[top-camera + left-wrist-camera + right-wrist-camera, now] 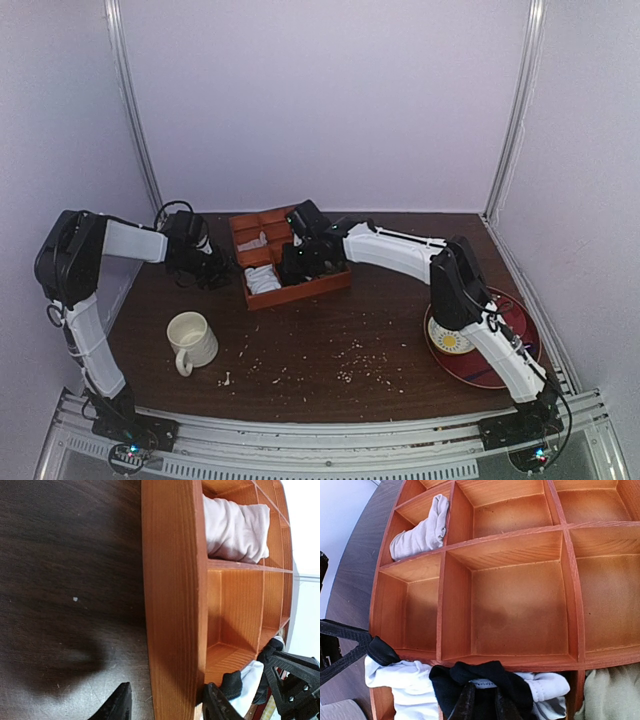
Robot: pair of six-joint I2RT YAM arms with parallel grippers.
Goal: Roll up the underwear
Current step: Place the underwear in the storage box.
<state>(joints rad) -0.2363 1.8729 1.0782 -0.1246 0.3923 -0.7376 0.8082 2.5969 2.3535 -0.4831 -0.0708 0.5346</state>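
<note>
Top external view: both arms are reaching to the wooden organizer tray point(290, 262) at the back of the counter point(330, 350); a cream mug point(191, 340) and a red plate point(495, 345) are sitting near the front, crumbs scattered between. Left wrist view: the left end effector point(167, 705) is standing wide, its fingers straddling the tray's outer wall, holding nothing; a pale rolled cloth point(235, 527) is lying in one compartment. Right wrist view: the right end effector point(482, 702) is pinching narrow on the black underwear point(485, 677), which is lying bunched in a near compartment over white fabric point(400, 680). Step in hand looks like picking the underwear out; next it needs lifting clear onto the counter for rolling.
</note>
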